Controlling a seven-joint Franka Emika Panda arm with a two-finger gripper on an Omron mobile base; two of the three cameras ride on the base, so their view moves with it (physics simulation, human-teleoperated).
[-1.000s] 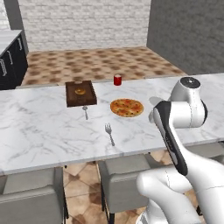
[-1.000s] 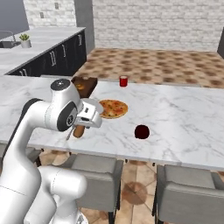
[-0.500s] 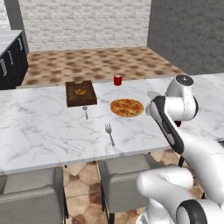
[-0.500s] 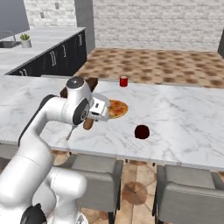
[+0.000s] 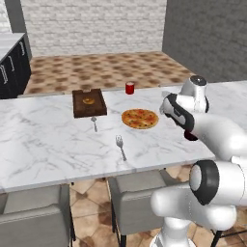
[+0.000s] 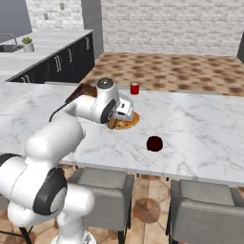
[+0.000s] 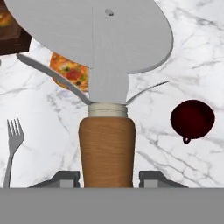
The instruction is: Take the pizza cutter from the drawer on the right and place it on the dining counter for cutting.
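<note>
We saw the gripper (image 7: 107, 177) clenched on the pizza cutter (image 7: 107, 83), grasping its brown handle; it hung above the dining counter (image 5: 53, 144), near the pizza (image 5: 140, 118).

You have the dining counter (image 5: 43, 144) running across in front of you, stools tucked under its near edge. On it, the pizza (image 5: 140, 118) lies near the middle. The wooden tray (image 5: 89, 102) sits left of the pizza, toward the far edge, and the cup (image 5: 130, 88) stands at the far edge. One fork (image 5: 121, 146) lies before the pizza, near the near edge; a spoon (image 5: 94, 123) lies just before the tray. A round dark object (image 6: 154, 143) rests right of the pizza.
</note>
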